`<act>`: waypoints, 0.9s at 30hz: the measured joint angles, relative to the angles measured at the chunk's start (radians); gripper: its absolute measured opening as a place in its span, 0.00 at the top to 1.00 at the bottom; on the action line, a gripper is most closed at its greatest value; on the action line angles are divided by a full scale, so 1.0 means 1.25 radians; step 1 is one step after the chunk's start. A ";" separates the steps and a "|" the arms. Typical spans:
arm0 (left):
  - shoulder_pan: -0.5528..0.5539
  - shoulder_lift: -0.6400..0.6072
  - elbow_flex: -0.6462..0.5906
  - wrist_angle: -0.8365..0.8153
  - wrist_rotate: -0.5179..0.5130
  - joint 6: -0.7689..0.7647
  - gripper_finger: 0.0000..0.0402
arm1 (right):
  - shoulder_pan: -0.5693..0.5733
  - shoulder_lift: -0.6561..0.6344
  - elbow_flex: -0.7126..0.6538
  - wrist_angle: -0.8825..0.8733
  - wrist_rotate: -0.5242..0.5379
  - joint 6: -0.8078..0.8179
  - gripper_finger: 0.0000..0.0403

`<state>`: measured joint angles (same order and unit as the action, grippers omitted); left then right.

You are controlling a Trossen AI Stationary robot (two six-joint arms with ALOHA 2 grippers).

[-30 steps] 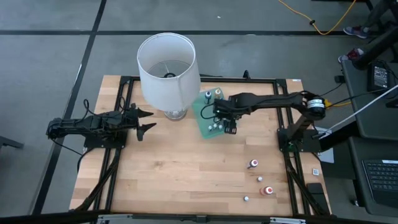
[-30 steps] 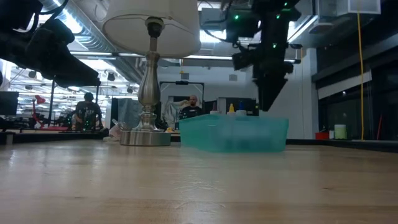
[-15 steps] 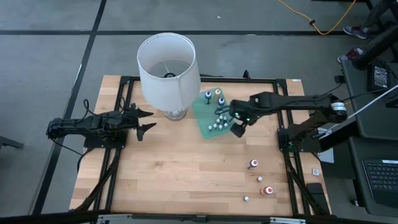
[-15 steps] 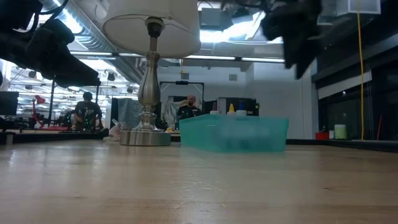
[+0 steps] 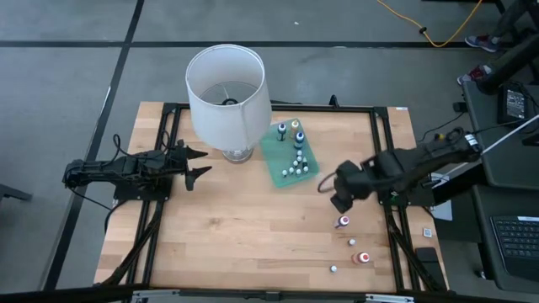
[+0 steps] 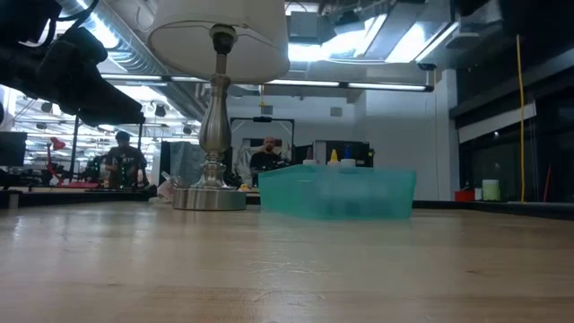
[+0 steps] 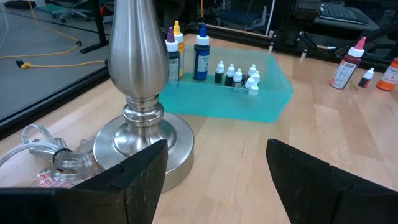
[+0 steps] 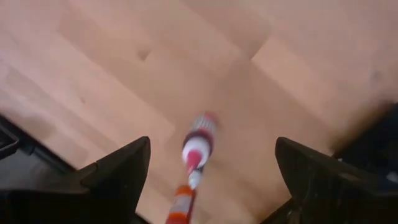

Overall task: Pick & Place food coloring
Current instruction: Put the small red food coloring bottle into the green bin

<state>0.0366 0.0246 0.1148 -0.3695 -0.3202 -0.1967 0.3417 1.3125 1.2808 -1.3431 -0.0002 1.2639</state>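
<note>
Worktop (image 5: pixel 253 236) bears red food coloring (image 5: pixel 343 221) just below the right gripper (image 5: pixel 335 193), jaws wide, empty; left gripper (image 5: pixel 195 163) likewise.

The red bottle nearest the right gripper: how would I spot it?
Start at the green tray beside the lamp, then go towards the table's right front corner. Four bottles stand there; the red bottle is the one closest to the tray.

Robotics lab, wooden bench (image 5: pixel 253 227) in metal frame, seated people (image 6: pixel 121 161) at workstations, exposed ceiling ducts (image 6: pixel 134 54)
</note>
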 joint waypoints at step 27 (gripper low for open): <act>0.000 0.000 0.000 0.000 0.000 0.000 0.33 | 0.329 0.201 -0.097 0.226 -0.028 0.477 0.14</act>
<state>0.0368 0.0246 0.1147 -0.3695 -0.3202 -0.1967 0.7526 1.5643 1.1591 -1.0608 -0.0357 1.8602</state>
